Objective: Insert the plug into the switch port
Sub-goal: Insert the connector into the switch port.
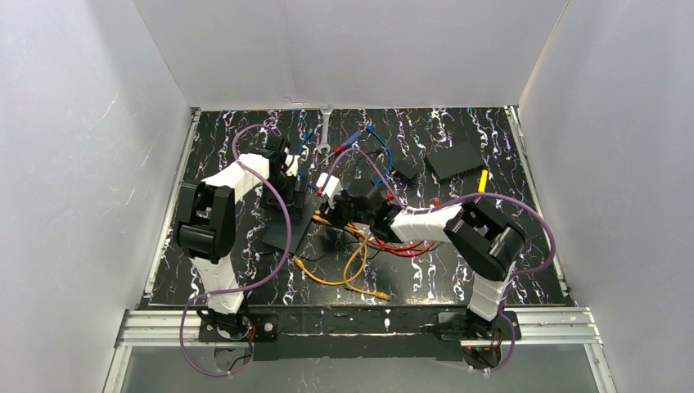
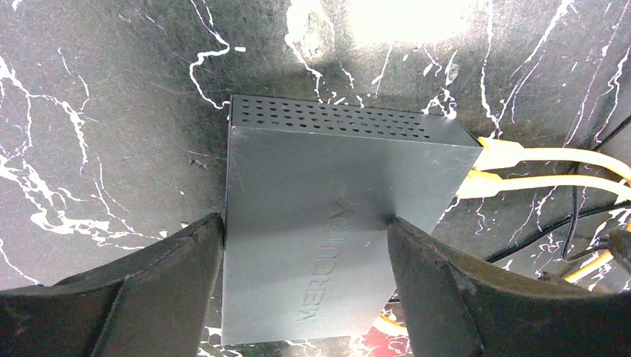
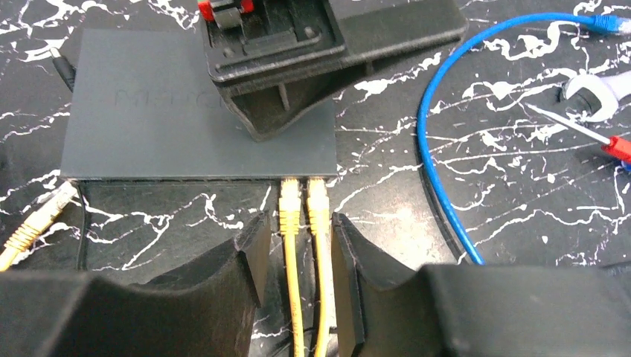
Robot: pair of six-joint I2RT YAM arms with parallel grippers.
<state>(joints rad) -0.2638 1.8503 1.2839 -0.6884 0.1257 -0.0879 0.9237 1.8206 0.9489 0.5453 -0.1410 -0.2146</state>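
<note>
We see the switch (image 2: 327,223) on the table, our left gripper (image 2: 305,286) over its top. Two yellow plugs (image 3: 301,201) sit in its ports, between our right gripper's (image 3: 298,260) open fingers.

Bright and even from overhead, with white glare on the counter (image 2: 394,18) beyond the left claw (image 2: 305,290), whose near fingers (image 2: 461,297) blur softly.
</note>
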